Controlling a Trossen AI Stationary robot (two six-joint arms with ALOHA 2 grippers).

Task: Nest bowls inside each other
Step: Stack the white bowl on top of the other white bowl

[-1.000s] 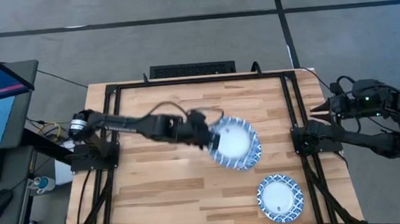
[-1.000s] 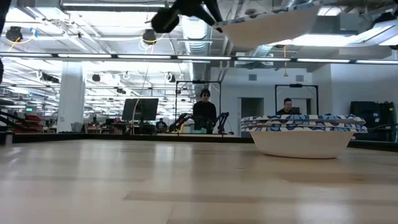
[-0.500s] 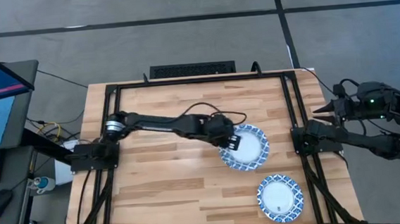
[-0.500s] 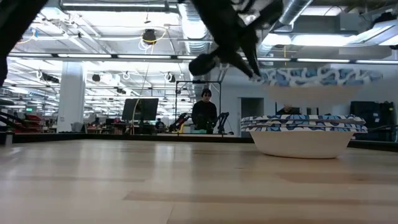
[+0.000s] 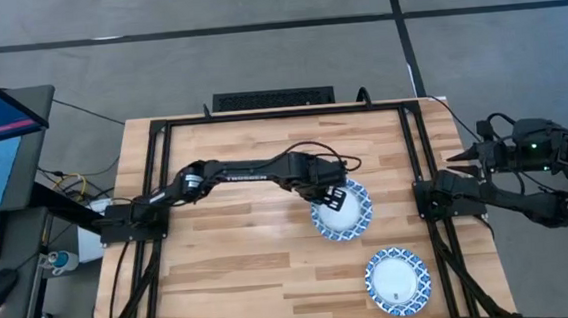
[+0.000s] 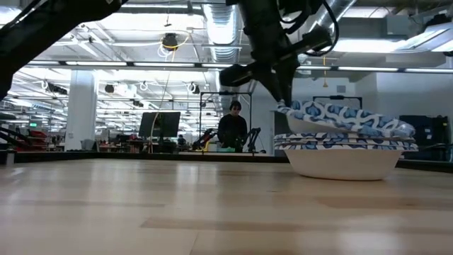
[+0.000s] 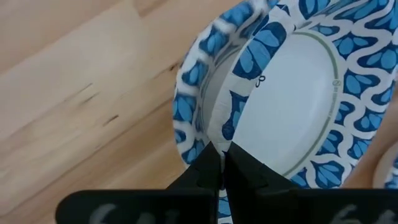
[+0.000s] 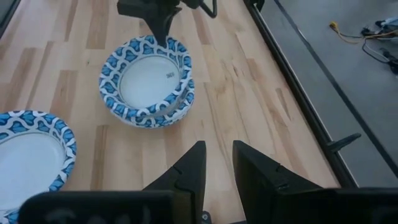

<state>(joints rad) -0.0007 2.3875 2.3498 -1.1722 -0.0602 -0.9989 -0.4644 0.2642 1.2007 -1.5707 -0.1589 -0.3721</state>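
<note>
My left gripper (image 5: 329,198) reaches across the table's middle and is shut on a blue-and-white rimmed bowl (image 5: 343,208). That bowl (image 6: 347,117) sits tilted on top of a stack of like bowls (image 6: 345,152), with its gripper side raised. In the left wrist view, the stack's rim (image 7: 189,106) shows under the held bowl (image 7: 298,106). A second bowl or stack (image 5: 396,279) rests by its base on the table nearer the near edge. My right gripper (image 8: 217,165) waits open beyond the table's right edge, touching nothing. My left gripper pinches the top bowl's patterned rim (image 7: 233,134) between its two fingers, on the side toward the table's left. The fingers (image 6: 277,91) come from above, pointing down. The bowl is tilted: the held side is raised and the opposite side (image 6: 396,129) lies on the stack.
A black frame rail (image 5: 418,185) runs along the table's right side, and another (image 5: 157,203) along the left. Bare wood lies left of the stack (image 8: 149,81). The second bowl (image 8: 28,158) sits close to it. People show in the room beyond.
My left gripper has carried the bowl from high above the table down and toward the right, onto the stack. The bowl was tilted in the air, its far side higher; now it is tilted the other way, with its far side resting on the stack.
</note>
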